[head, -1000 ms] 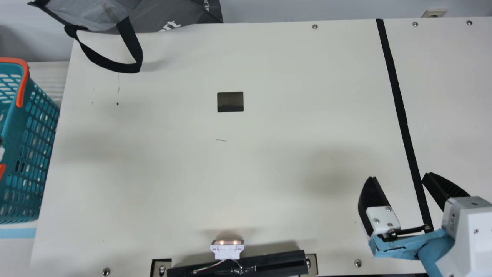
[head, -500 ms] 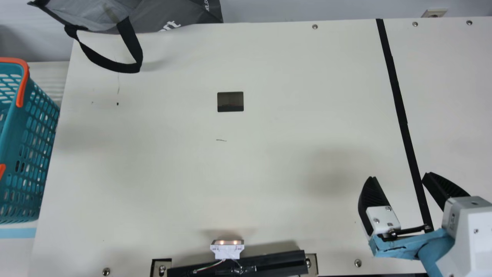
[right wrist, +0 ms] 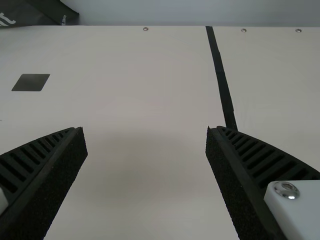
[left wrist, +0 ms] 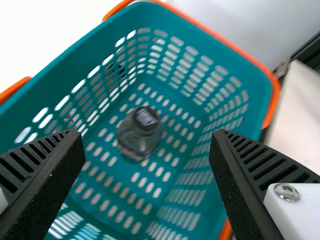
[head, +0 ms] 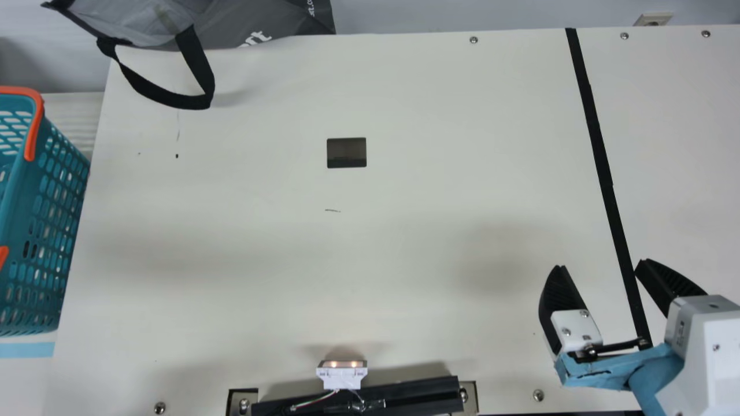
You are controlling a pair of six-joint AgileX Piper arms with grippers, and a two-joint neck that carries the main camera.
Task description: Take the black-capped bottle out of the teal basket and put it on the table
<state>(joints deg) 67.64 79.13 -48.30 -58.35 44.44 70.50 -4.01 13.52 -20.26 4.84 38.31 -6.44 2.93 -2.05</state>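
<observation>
So, the teal basket [head: 22, 179] is looking like hard plastic, with smooth solid edges, walls punched full of rounded slots and shiny orange handles [head: 34, 124]. The black-capped bottle [left wrist: 139, 137] is sitting inside that basket, clear and glossy and round, apparently standing upright on the slotted floor, with pale print showing on its dark cap [left wrist: 145, 119]. Right of the basket, the cream table [head: 404, 248] is stretching out flat and matte, and a grey bag [head: 260, 23] is slouching beyond the basket and to its right, its black strap [head: 199, 69] drooping in a loop. Way over to the right, well apart from the basket, a straight black strip [head: 598, 156] is running across the tabletop.

As for the arms, the left gripper [left wrist: 149, 132] is hanging over the basket and pointing down into it, its ribbed fingers spreading wide apart and gripping nothing. The right gripper [head: 602, 264] is hovering over the table, far right of the basket, also holding its fingers wide apart with nothing between them.

View-wise, the main view is showing the basket's outer wall from the table side, while the left wrist view is looking right down at its floor and the bottle.
</observation>
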